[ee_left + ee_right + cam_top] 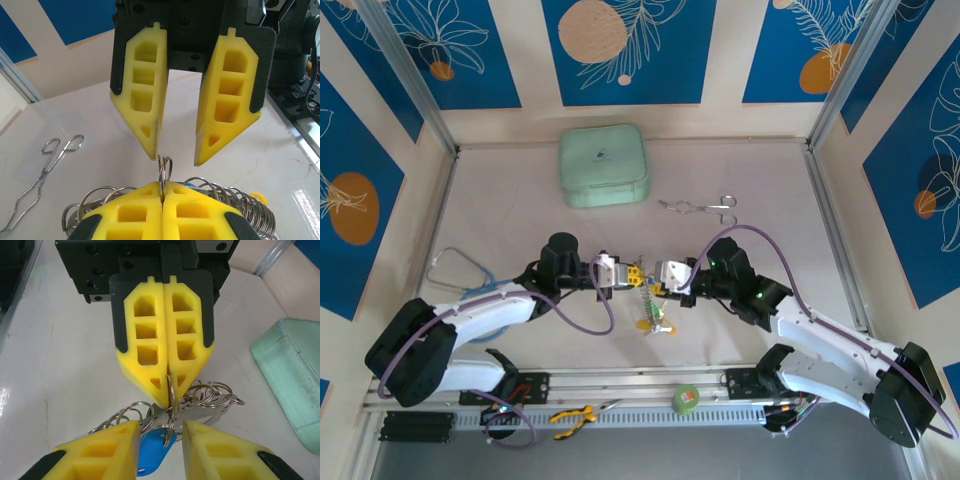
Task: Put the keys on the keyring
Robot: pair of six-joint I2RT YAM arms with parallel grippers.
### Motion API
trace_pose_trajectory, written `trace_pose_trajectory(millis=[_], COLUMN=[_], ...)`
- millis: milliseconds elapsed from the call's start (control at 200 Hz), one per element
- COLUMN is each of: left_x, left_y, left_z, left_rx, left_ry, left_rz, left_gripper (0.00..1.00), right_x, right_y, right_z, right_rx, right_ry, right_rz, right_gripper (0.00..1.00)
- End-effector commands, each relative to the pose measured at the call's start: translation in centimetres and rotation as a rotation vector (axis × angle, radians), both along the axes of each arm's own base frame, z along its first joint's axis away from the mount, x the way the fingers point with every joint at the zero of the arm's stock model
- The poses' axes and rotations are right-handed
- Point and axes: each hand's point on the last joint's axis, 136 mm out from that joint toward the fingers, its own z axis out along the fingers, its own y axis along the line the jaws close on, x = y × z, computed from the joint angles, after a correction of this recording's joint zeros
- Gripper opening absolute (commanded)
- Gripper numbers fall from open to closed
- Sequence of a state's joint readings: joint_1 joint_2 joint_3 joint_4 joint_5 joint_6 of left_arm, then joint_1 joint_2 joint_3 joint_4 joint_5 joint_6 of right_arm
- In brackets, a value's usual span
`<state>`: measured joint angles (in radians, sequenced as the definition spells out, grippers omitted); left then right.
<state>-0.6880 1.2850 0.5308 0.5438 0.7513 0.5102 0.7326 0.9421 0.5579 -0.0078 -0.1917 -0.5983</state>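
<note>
My left gripper (162, 189), blocky yellow plastic, clamps the thin silvery keyring (164, 169); my right gripper (177, 159) faces it, jaws parted.

Left pincer (618, 272) & right pincer (660, 274) nose to nose over pale bench (510, 200). The gap btwn them is packed w/ a silvery metal hoop of keys (640, 283). Behind: mint-green square case (604, 166) & silver scissor-like forceps (700, 208). Bare bench far right, room to pass.
</note>
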Motion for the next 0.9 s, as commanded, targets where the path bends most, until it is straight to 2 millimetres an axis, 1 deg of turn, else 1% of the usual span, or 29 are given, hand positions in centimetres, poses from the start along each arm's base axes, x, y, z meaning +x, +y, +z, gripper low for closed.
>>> trace_pose_trajectory(millis=[0, 205, 440, 565, 645, 705, 745, 810, 895], left_x=[-0.7, -0.7, -0.7, -0.7, -0.3, 0.2, 0.5, 0.9, 1.2], left_y=[-0.4, -0.4, -0.5, -0.5, -0.5, -0.5, -0.4, -0.1, 0.1], left_z=[1.0, 1.1, 1.2, 1.1, 1.2, 1.1, 1.0, 0.7, 0.3], left_rx=[-0.047, -0.050, -0.055, -0.057, -0.062, -0.060, -0.055, -0.036, 0.003], left_ry=[-0.025, -0.023, -0.015, -0.011, -0.016, -0.018, -0.017, -0.019, -0.018], left_rz=[-0.044, -0.046, -0.051, -0.049, -0.031, 0.000, 0.026, 0.060, 0.083], left_gripper=[0.00, 0.00, 0.00, 0.00, 0.00, 0.00, 0.08, 0.17, 0.18], right_x=[0.1, 0.4, 0.6, 0.6, 0.7, 0.7, 0.7, 0.7, 0.7], right_y=[0.5, 0.8, 1.0, 1.3, 1.4, 1.4, 1.3, 1.0, 0.5], right_z=[0.6, 0.5, 0.4, 0.6, 0.6, 0.6, 0.5, 0.2, 0.0], right_rx=[0.051, 0.057, 0.055, 0.063, 0.058, 0.052, 0.043, 0.005, -0.057], right_ry=[0.017, 0.018, 0.017, 0.008, 0.004, -0.003, -0.002, -0.001, 0.007], right_rz=[0.001, 0.000, 0.004, 0.013, 0.015, 0.012, 0.012, 0.006, 0.001], right_gripper=[0.28, 0.27, 0.21, 0.12, 0.00, 0.00, 0.00, 0.00, 0.00])
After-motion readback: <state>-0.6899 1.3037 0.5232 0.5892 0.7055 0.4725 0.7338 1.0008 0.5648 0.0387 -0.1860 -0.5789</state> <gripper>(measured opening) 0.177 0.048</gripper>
